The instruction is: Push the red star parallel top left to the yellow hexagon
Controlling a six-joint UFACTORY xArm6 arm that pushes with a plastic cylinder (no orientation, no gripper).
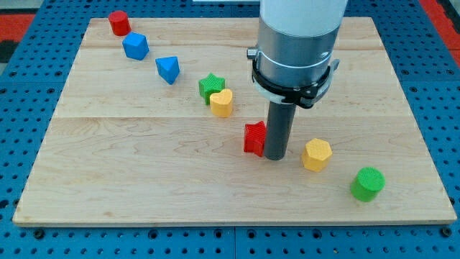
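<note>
Seen from the one camera: a pale wooden board [144,180] lying on a blue pegged table [21,129], no containers anywhere, only loose blocks resting straight on the wood; eight blocks in all, strung in a slanting line from the view's top left to its bottom right; two red, two blue, two green, two yellow. Red cylinder [118,23] nearest the top-left corner; then a blue block [135,46] of unclear shape, then a blue wedge-like block [168,69]; further along, green star [211,85] touching yellow heart [221,103] just below it. Red star [254,138] near the board's middle, to the left of yellow hexagon [316,154] and slightly higher, the dark rod standing between them. My tip [275,156] down on the board, pressed against the red star's right side, apart from the yellow hexagon on its right; nothing to open or close on a plain rod, nothing held. Green cylinder [368,183] last, at the view's bottom right, near the yellow hexagon but not touching.
</note>
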